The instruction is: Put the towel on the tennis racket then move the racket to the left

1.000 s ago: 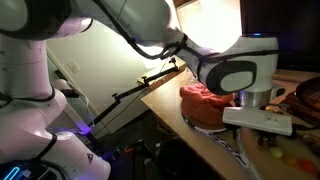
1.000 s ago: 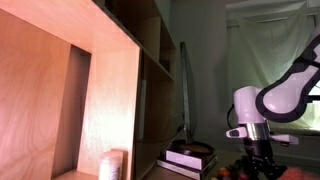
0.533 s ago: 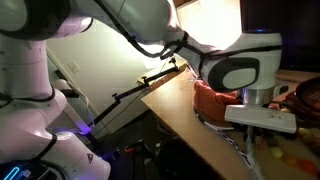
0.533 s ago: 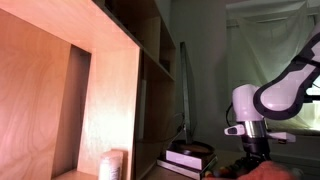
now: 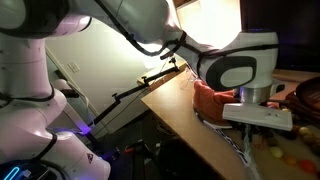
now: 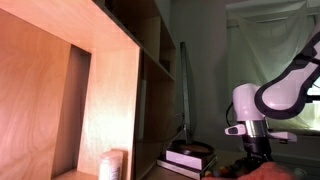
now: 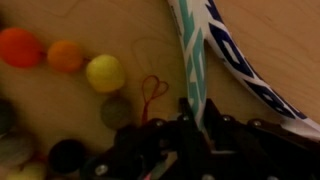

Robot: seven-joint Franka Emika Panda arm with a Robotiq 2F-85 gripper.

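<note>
In the wrist view the tennis racket (image 7: 190,50) shows as a white-and-teal frame strip running down between the two dark fingers of my gripper (image 7: 198,112). The fingers press on the strip from both sides. A second white-and-dark strip of the frame (image 7: 240,72) curves off to the right. In an exterior view the salmon-orange towel (image 5: 212,100) lies bunched on the racket's head, and the racket's thin handle (image 5: 240,152) points toward the table's front. The wrist housing (image 5: 258,116) hides only part of the gripper there.
A row of coloured balls lies left of the gripper in the wrist view: orange (image 7: 20,47), yellow (image 7: 105,72) and others, with a red string loop (image 7: 152,90). A thin black rod (image 5: 150,82) leans at the table's edge. A dark dish (image 5: 306,94) sits behind. Wooden shelving (image 6: 100,90) stands nearby.
The wrist has stayed at about the same height and hides more of the towel. The fingers have closed onto the racket frame.
</note>
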